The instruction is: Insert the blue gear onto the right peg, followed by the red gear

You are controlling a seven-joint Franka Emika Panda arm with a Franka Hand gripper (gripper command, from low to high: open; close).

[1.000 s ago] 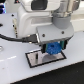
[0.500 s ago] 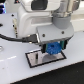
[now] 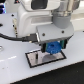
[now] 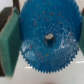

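Observation:
My gripper (image 3: 52,48) is shut on the blue gear (image 3: 52,48) and holds it low over the exterior view's right part of the grey black-framed plate (image 3: 34,60). In the wrist view the blue gear (image 4: 47,22) fills the picture, flat and toothed, with a teal finger pad (image 4: 9,37) against each side of it. A dark grey spot shows in its hub hole (image 4: 48,38); I cannot tell whether that is the right peg. In the exterior view the right peg is hidden under the gear. A thin dark pin (image 3: 39,54) stands beside the gear. The red gear is out of view.
The plate lies on a white table (image 3: 15,70). The arm's white and grey body (image 3: 37,20) looms above the plate, and a black cable (image 3: 15,36) runs off to the exterior view's left.

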